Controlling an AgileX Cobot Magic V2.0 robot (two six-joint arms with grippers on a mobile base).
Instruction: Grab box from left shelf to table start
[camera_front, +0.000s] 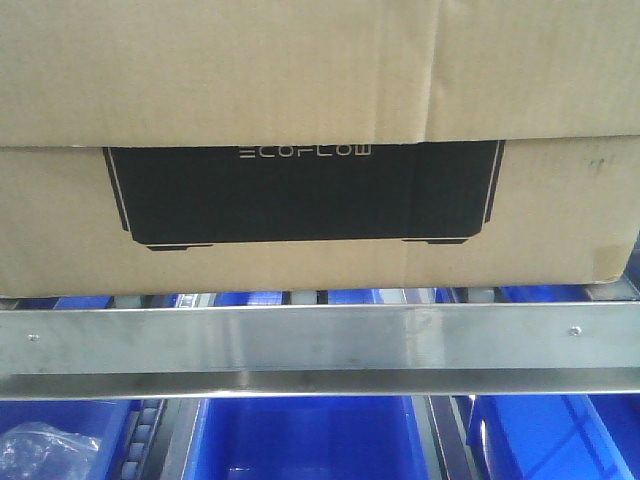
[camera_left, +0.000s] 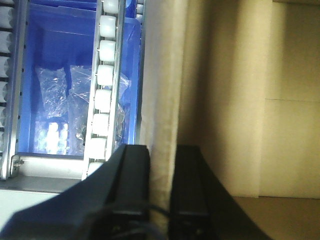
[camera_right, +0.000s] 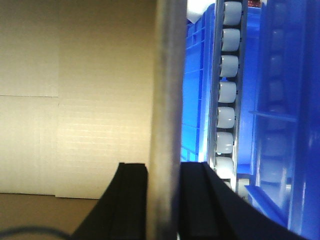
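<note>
The box (camera_front: 300, 90), brown cardboard with a black "ECOFLOW" panel, fills the front view and rests on the left shelf behind its steel front rail (camera_front: 300, 340). Neither gripper shows there. In the left wrist view my left gripper (camera_left: 160, 155) is shut on the box's upright side wall (camera_left: 162, 90), one finger outside and one inside. In the right wrist view my right gripper (camera_right: 164, 170) is shut on the opposite wall (camera_right: 167, 90) in the same way, with the box's inside (camera_right: 100, 100) to its left. The table is out of view.
White roller tracks (camera_left: 102, 100) (camera_right: 227, 90) run beside the box walls. Blue plastic bins (camera_front: 300, 440) sit on the level below, also seen in the wrist views (camera_left: 55, 75) (camera_right: 195, 100). Clear plastic bags (camera_front: 40, 450) (camera_left: 65, 85) lie in the left bin.
</note>
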